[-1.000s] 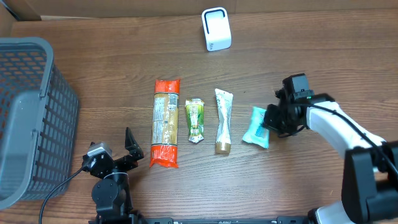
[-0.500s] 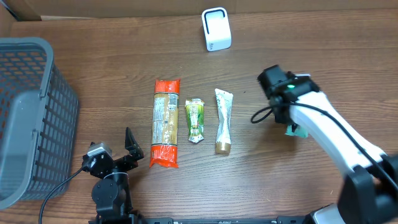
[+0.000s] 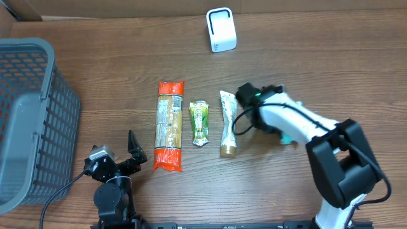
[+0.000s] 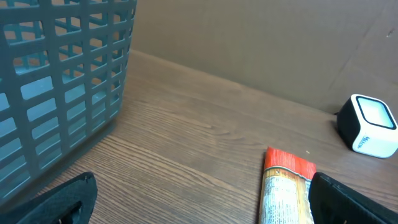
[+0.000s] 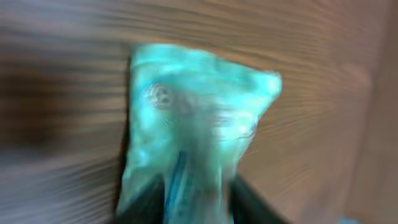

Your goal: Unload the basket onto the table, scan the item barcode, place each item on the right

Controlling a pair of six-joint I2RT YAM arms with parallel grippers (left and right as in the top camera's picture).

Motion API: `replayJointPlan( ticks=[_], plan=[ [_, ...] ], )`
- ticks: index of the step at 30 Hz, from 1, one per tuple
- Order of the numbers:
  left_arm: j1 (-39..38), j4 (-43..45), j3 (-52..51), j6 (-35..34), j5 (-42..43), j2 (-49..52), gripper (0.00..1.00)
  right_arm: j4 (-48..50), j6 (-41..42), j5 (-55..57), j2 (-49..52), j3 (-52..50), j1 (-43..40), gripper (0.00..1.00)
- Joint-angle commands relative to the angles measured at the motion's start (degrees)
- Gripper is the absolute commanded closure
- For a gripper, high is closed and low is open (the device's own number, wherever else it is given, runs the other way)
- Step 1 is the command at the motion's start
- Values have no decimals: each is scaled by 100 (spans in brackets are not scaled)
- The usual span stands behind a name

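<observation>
Nearest edge first: the left gripper (image 4: 200,183) is sitting right where it was a second ago, jaws spread wide with nothing in them. Just past it, the orange-ended pasta pack (image 3: 169,125), green sachet (image 3: 200,123) and white tube (image 3: 228,123) are lying in the same row as before.

The big change is the right arm (image 3: 299,121). A second ago it was reaching in from the right toward the teal packet (image 5: 199,118), which lay flat just right of the tube. Now its wrist is hanging beside the tube's far end, and the packet is peeking out from under the arm, further right than its old spot.

In the wrist view the packet is looking like a crinkly, shiny teal pouch, too blurry for any print. It's sitting between the dark fingers (image 5: 252,205) of the right gripper (image 5: 196,205), but honestly I can't tell if they're pinching it or not.

Far back, the white scanner (image 3: 220,29) is standing well apart from it. The grey basket (image 3: 63,127) is off to the left.
</observation>
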Motion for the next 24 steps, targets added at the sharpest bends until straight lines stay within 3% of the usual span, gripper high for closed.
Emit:
replayJointPlan(
  ticks=[1, 5, 11, 15, 20, 24],
  plan=[
    [-35, -2, -4, 94, -83, -66, 0, 160, 15, -898, -26, 122, 459, 55],
    [-35, -2, -4, 94, -83, -66, 0, 514, 17, -1915, -26, 125, 815, 50],
    [-35, -2, -4, 94, -83, -66, 0, 514, 59, -2627, -68, 442, 627, 39],
    [-35, -2, -4, 94, -83, -66, 0, 208, 55, -3093, -186, 894, 389, 41],
    [-35, -2, -4, 94, -81, -66, 0, -385, -96, -3123, -212, 1554, 299, 34],
    [-35, -2, -4, 94, -83, -66, 0, -599, -448, -3768, -236, 1862, 240, 30]
  ],
)
